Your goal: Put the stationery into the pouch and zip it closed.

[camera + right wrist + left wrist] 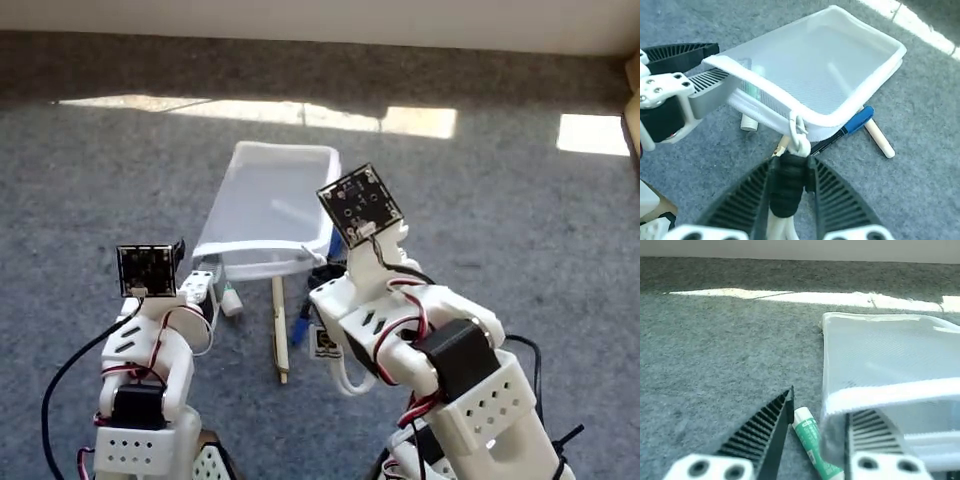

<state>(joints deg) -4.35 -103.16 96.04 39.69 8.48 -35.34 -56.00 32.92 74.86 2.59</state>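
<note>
Nearest me, the right hand [792, 162] has its fingers closed on a dark tab [787, 185] that hangs from the white zip pull [800, 142] at the pouch's near corner. Beside it, the left hand [821, 401] is about half open. One finger is tucked behind the mesh at the pouch's near rim, propping the mouth open, and the other is out over the grey-carpeted desk [520, 230]. It grips nothing. A green-and-white glue stick [810, 437] lies on the carpet below the gap between its fingers.

Just past the hands, a cream pen [280, 335] lies outside the pouch, pointing back towards the arms. A blue marker [852, 125] pokes out from under the pouch's edge. Next to the marker, a pale stick [879, 140] juts out onto the carpet and shows through the mesh. It seems to run beneath the pouch rather than inside it, though I can't be sure.

Beyond them, the white mesh pouch [270, 190] lies with its mouth facing the arms.

To my eye the job has barely begun. The mouth is held open, but no stationery is clearly inside and the zip is undone, so all the loading and zipping remain.

I count one pouch, one glue stick, one blue marker, one cream pen and one pale stick that may be a second pen.
</note>
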